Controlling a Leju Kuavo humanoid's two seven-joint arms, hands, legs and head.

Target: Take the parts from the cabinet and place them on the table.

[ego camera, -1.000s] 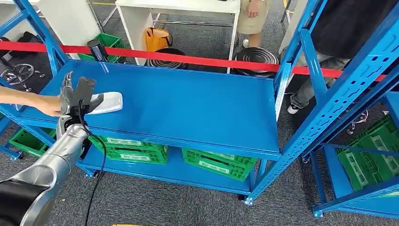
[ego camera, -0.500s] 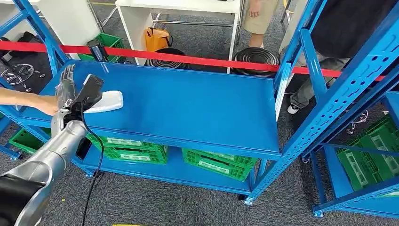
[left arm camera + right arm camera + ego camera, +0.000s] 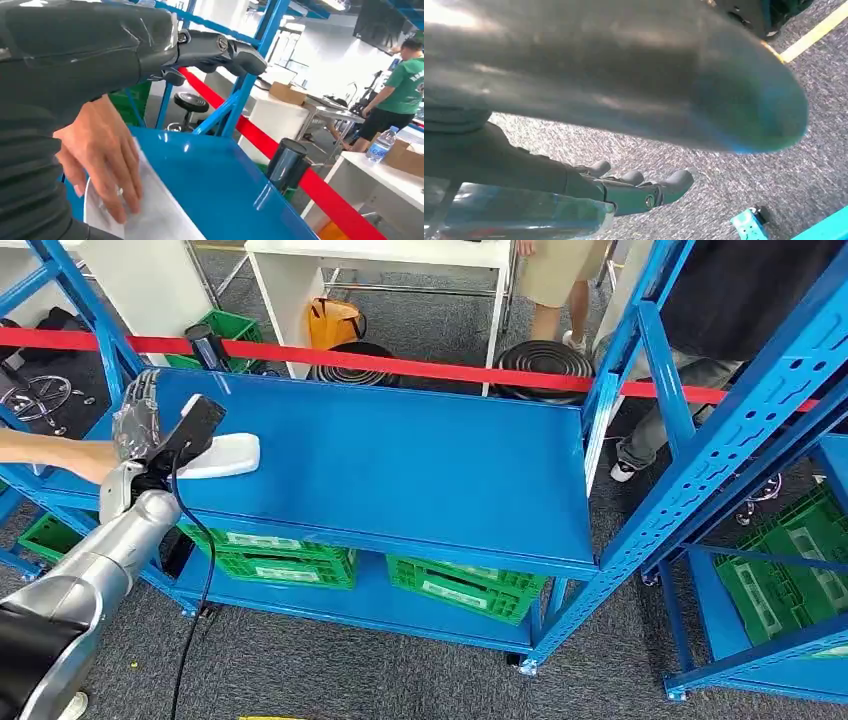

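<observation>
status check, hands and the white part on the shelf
Left hand open, raised over the white part, not gripping. Right hand hangs over the floor, holding nothing. Part flat on blue shelf. A person's hand rests on it, in the way.

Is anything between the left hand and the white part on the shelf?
Yes. A person's hand lies flat on the white part, between it and the left hand, which hovers above the near left end of the shelf. The part's other end is uncovered.
</observation>
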